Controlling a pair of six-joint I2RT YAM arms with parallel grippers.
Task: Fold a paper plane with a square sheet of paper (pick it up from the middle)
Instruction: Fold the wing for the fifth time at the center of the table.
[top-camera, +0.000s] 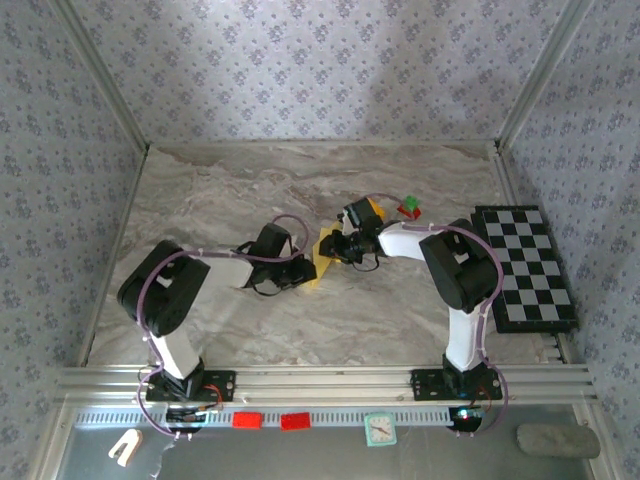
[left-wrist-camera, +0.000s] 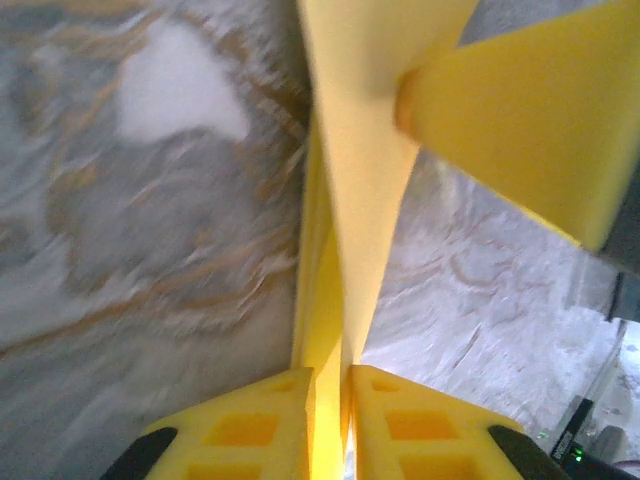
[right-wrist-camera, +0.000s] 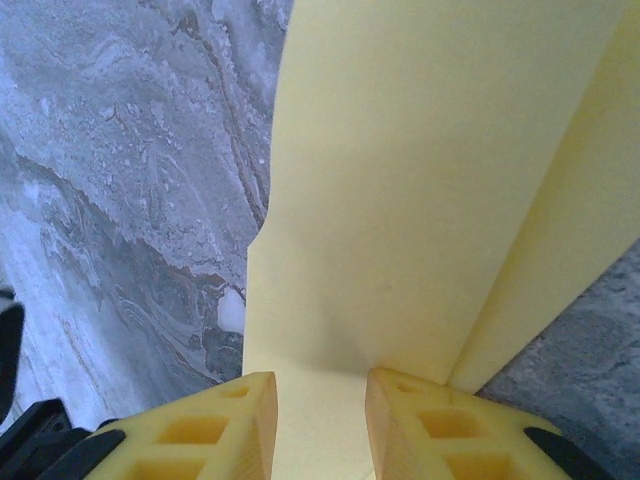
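Arms bend inward; left tool (left-wrist-camera: 331, 380) straddles paper (left-wrist-camera: 355, 150), right tool (right-wrist-camera: 320, 385) parted.

Toy blocks (top-camera: 408, 208) stand just beyond the right claw (right-wrist-camera: 320, 388), checkered board (top-camera: 525, 268) farther right; left table (top-camera: 215, 195) lies open.

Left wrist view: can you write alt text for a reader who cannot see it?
The left hand, its two yellow fingers at the bottom edge, is slightly open around a folded sheet of yellow paper that rises edge-on up the middle. Another yellow finger meets the paper at the upper right, over a blurred marble table.
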